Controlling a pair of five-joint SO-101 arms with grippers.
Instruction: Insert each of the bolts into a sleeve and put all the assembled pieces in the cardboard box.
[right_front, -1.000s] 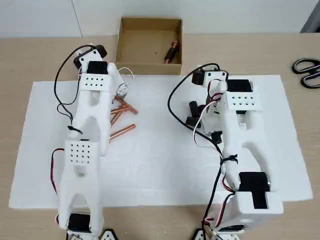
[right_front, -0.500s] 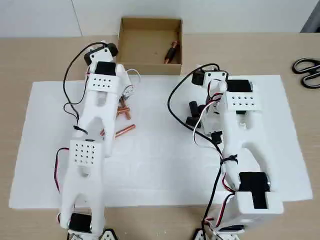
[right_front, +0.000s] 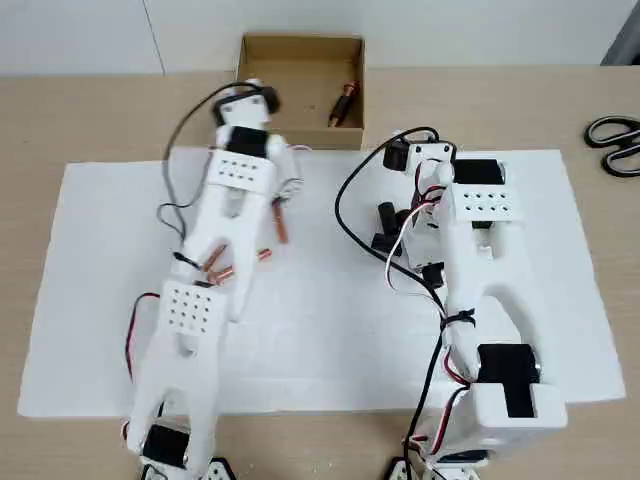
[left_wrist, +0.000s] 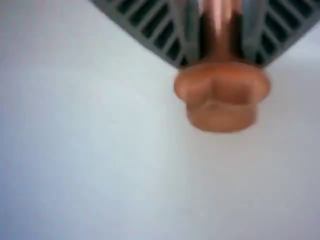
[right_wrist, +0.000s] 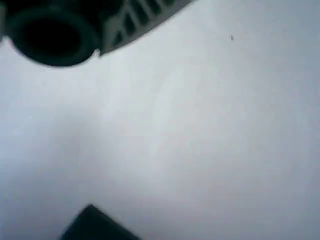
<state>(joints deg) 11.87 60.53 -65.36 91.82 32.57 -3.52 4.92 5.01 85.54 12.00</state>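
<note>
My left gripper (left_wrist: 221, 45) is shut on a copper bolt (left_wrist: 221, 97), head end out, above the white sheet. From above, that left gripper (right_front: 283, 212) hangs near the sheet's far middle, the bolt (right_front: 283, 230) pointing down from it. Other copper bolts (right_front: 222, 268) lie by the left arm. My right gripper (right_wrist: 75, 35) is shut on a black sleeve (right_wrist: 50, 35), its bore open to the camera. In the high view that right gripper (right_front: 392, 215) sits right of centre. The cardboard box (right_front: 250, 90) at the back holds one assembled piece (right_front: 345, 103).
A white sheet (right_front: 320, 340) covers the wooden table. More black sleeves (right_front: 383, 243) lie by the right arm, one also in the right wrist view (right_wrist: 95, 225). Scissors (right_front: 612, 140) rest at the far right edge. The right arm's black cable (right_front: 345, 205) loops over the sheet's middle.
The left arm has swung to the right, carrying a bolt away from the pile toward the sheet's far middle. The right arm has kept still.
</note>
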